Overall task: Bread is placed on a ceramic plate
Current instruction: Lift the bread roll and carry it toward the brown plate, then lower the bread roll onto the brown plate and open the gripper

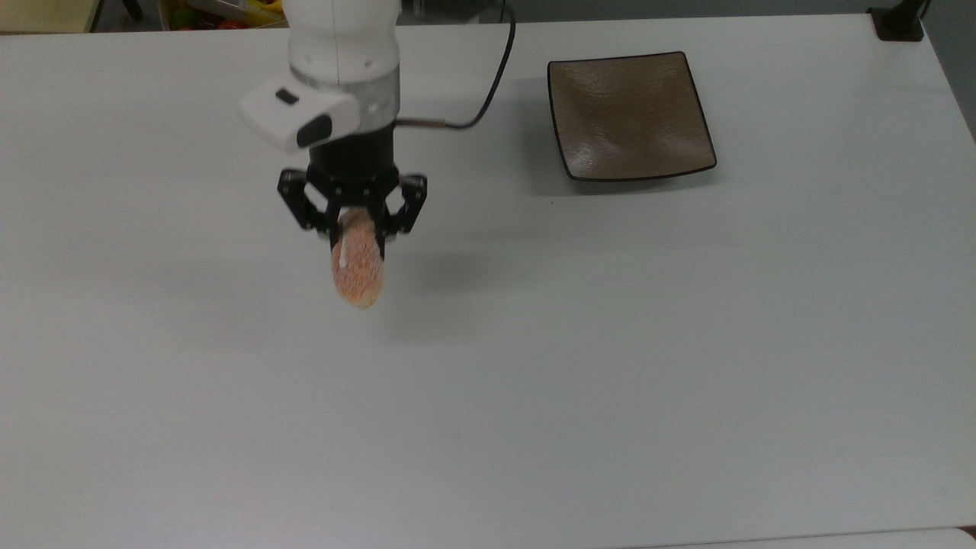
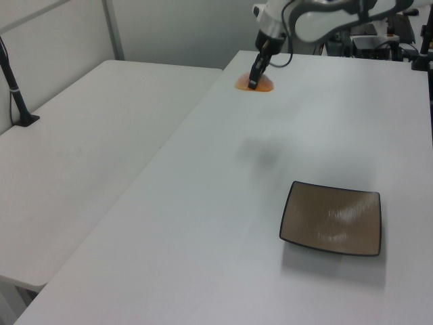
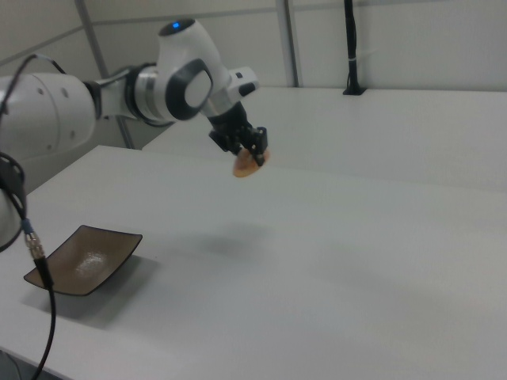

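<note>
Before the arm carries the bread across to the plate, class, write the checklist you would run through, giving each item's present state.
1. Claw shut on the speckled orange-pink oval bread: ok.
2. Bread clear of the white table, its shadow lying apart below it in the right view: ok.
3. Square brown-grey glossy ceramic plate bare, ready to receive: ok.
4. Table between bread and plate free of obstacles: ok.
5. Grip firm enough for the carry: cannot tell.
6. Bread on the plate: not ok, not yet done.

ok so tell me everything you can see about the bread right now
The bread is a small oval bun with a speckled orange-pink, sugary-looking crust and a short white stripe near one end. The pincer grips that end, holding it in the air above the white table; its shadow lies below. Nothing else touches it.
</note>
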You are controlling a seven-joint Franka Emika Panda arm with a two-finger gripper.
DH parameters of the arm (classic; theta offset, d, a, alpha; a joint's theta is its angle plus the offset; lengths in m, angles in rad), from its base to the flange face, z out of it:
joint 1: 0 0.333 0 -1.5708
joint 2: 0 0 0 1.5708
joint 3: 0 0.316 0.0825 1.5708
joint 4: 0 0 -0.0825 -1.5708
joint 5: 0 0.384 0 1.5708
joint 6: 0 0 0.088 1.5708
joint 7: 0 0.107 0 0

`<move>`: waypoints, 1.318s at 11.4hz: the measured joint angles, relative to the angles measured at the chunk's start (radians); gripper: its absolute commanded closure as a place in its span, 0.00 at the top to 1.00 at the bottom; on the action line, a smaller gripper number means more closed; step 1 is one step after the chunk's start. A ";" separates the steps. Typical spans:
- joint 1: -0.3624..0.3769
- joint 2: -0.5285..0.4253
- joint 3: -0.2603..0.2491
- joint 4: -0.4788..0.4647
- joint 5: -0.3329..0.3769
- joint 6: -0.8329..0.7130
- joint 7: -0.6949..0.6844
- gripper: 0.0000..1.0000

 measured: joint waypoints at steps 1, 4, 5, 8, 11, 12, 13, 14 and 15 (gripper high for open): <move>0.007 -0.046 0.000 -0.001 0.019 -0.097 0.000 0.50; 0.024 -0.178 0.001 -0.029 0.035 -0.315 0.000 0.50; 0.038 -0.223 0.001 -0.061 0.036 -0.352 0.000 0.50; 0.085 -0.352 0.002 -0.188 0.036 -0.433 -0.010 0.50; 0.146 -0.454 0.005 -0.302 0.045 -0.453 -0.037 0.50; 0.177 -0.478 0.007 -0.332 0.063 -0.453 -0.037 0.50; 0.209 -0.489 0.009 -0.348 0.082 -0.453 -0.036 0.50; 0.242 -0.491 0.013 -0.356 0.094 -0.453 -0.036 0.50; 0.273 -0.491 0.026 -0.362 0.100 -0.453 -0.025 0.50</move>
